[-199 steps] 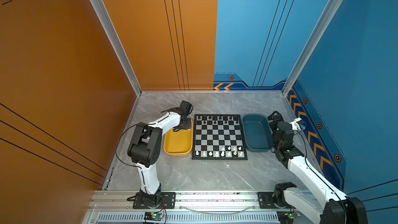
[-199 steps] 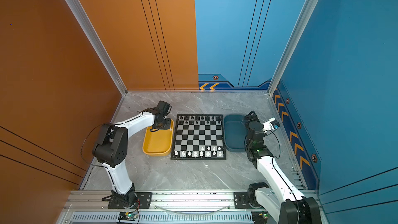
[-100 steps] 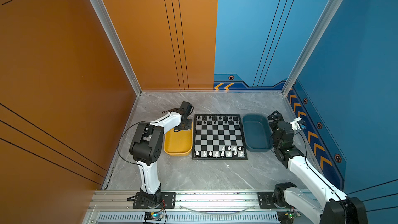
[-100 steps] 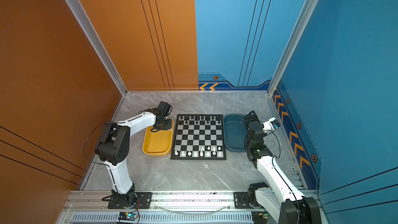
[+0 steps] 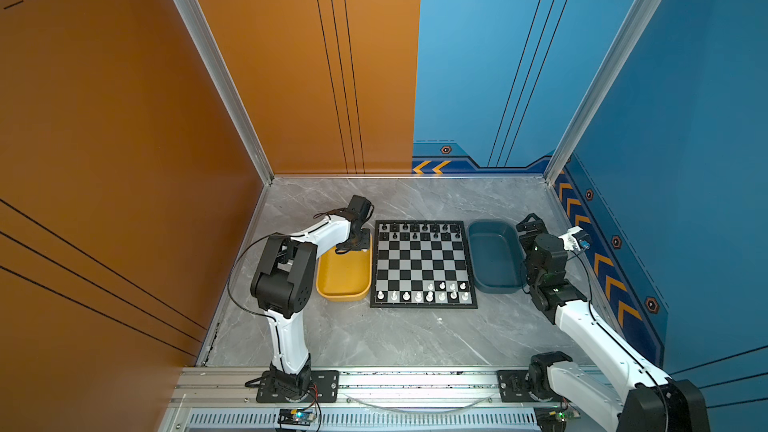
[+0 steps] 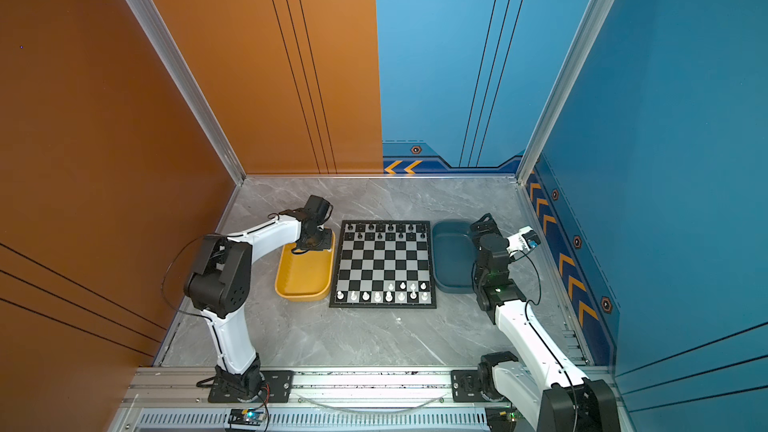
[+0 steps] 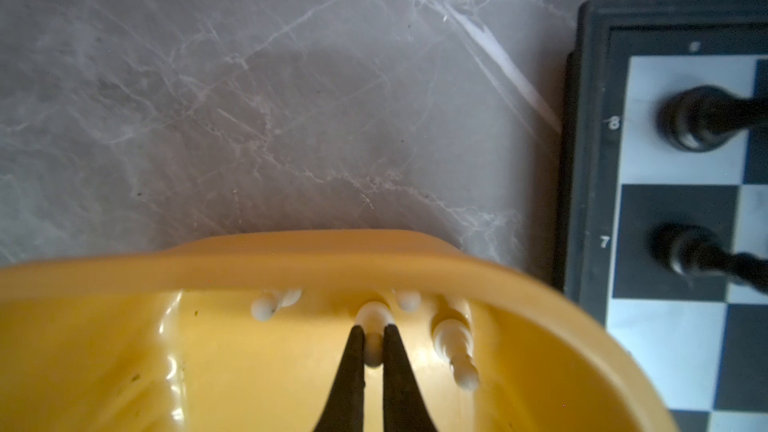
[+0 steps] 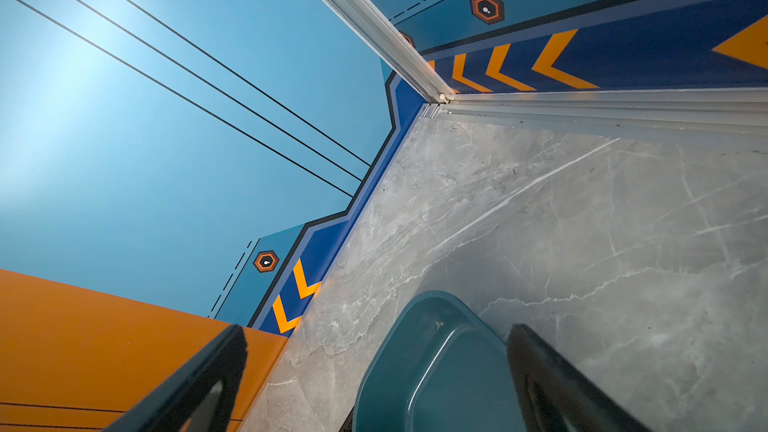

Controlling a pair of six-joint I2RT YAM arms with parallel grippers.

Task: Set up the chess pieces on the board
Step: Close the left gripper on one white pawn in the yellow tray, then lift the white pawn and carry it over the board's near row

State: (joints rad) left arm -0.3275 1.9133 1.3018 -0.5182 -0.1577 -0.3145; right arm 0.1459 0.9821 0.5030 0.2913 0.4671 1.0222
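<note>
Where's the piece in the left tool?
The white piece sits in the yellow tray, left of the board in both top views, pinched by the left tool.

Yellow tray (image 5: 344, 280) at left, dark blue tray (image 5: 494, 259) at right, well apart, flat on grey marble tabletop (image 5: 374, 338). Orange wall (image 5: 124, 118), blue wall (image 5: 685, 118), aluminium rail (image 5: 415, 382) at front.

Both top views high over the whole table (image 5: 395, 338); wrist views close on yellow tray (image 7: 291, 259), blue tray (image 8: 436, 367).
</note>
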